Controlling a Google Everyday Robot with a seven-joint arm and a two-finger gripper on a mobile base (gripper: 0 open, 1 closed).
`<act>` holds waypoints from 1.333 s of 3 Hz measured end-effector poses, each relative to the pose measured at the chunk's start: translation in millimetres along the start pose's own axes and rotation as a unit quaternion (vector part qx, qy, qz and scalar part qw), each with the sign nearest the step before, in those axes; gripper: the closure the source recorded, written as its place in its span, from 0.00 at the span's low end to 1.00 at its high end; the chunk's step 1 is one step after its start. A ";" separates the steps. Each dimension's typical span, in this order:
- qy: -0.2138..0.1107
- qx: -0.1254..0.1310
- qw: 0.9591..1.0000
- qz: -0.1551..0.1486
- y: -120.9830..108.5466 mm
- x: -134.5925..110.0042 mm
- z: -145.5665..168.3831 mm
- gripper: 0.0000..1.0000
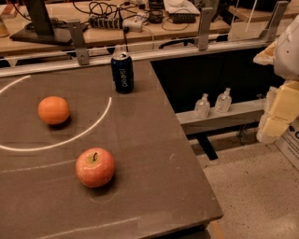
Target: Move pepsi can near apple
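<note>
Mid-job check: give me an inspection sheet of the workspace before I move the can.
Surface: dark table with white curved lines.
Job's things: pepsi can upright near the far edge; apple toward the front, well apart from it.
Clutter: orange on the left.
Grippers: gripper at the right frame edge, beyond the table, away from the can.
Cables: power strip and cords on the bench behind.
Surroundings: two small bottles on a low shelf; speckled floor.

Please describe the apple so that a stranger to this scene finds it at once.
On the dark table, look in front of the white arc. The apple is the reddish fruit with a dark stem; the orange behind it has none. The gripper is off the table, far right.
</note>
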State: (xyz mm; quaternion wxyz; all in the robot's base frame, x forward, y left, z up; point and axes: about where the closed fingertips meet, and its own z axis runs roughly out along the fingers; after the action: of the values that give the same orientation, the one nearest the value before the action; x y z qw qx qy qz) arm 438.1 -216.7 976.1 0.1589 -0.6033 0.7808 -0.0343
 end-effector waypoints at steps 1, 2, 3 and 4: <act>-0.002 0.002 1.000 0.000 -0.4 -0.7 -0.8 0.00; -0.049 0.000 0.999 0.000 -6.3 -8.3 1.1 0.00; -0.155 -0.005 0.988 0.005 -28.5 -22.3 22.5 0.00; -0.275 -0.030 0.961 0.005 -46.2 -72.0 39.4 0.00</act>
State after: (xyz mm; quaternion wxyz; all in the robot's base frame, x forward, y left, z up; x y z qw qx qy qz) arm 508.5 -155.0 965.0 0.3495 -0.5903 0.7105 0.1567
